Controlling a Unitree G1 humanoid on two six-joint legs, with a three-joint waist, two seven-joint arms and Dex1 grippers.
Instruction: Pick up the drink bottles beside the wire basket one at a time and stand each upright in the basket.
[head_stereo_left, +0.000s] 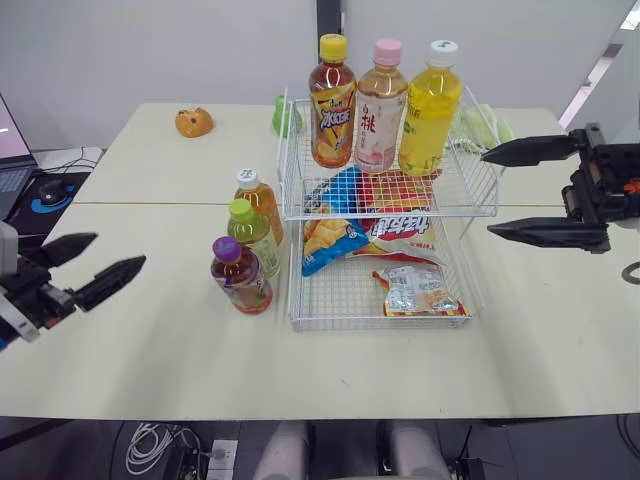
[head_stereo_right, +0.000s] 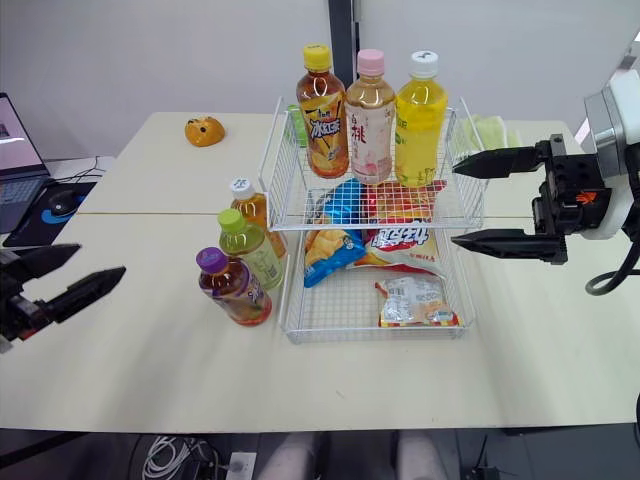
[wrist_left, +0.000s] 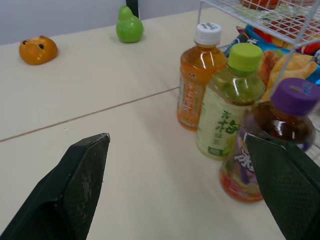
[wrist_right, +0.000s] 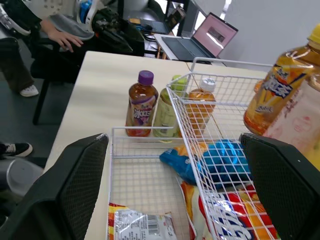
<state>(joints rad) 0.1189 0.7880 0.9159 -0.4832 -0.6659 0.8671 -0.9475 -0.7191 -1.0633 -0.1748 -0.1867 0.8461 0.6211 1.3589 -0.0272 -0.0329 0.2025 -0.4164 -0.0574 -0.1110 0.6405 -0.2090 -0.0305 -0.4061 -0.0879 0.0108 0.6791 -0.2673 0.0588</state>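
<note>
Left gripper (head_stereo_left: 118, 250) open at the tabletop's (head_stereo_left: 150, 360) left edge: we judge approach in hand, next enclosing the purple-capped tea bottle (head_stereo_left: 240, 277).

Six drink bottles (head_stereo_left: 250, 238): three on the tabletop (head_stereo_left: 150, 340) nearest the left claw (head_stereo_left: 119, 250), three in the wire basket (head_stereo_left: 380, 322) beside the right claw (head_stereo_left: 487, 192). At least three snack packets (head_stereo_left: 415, 290). Two small toys (head_stereo_left: 194, 122).
</note>
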